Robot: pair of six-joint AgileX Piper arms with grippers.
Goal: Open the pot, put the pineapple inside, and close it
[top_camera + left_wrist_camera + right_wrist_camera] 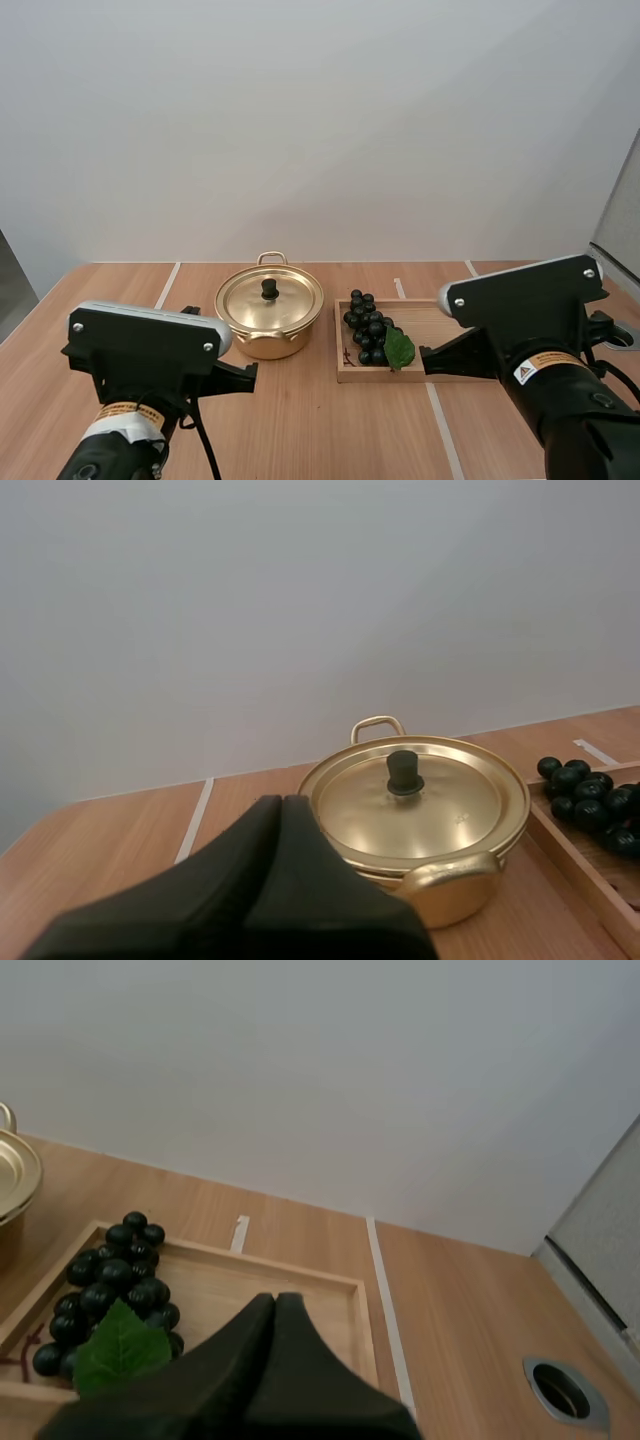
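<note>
Saw the pot (268,328) closed, lid (270,297) on, toward the far edge of the desk (310,430).
Found the grapes (367,326) lying in the wooden tray (420,320) just beside the pot, by the tray's left edge. Saw left claw (281,802) and right claw (275,1300) pinched shut, holding nothing.

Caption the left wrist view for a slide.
Lidded pot ahead of the shut left jaws, grapes on the tray beside it.

A round golden metal pot (262,340), its lid (248,300) with a black knob (269,288) on, stands on the light wooden table (300,420) just beside a shallow wooden tray (430,318) holding a dark bunch of grapes (366,327) with a green leaf (399,349).
</note>
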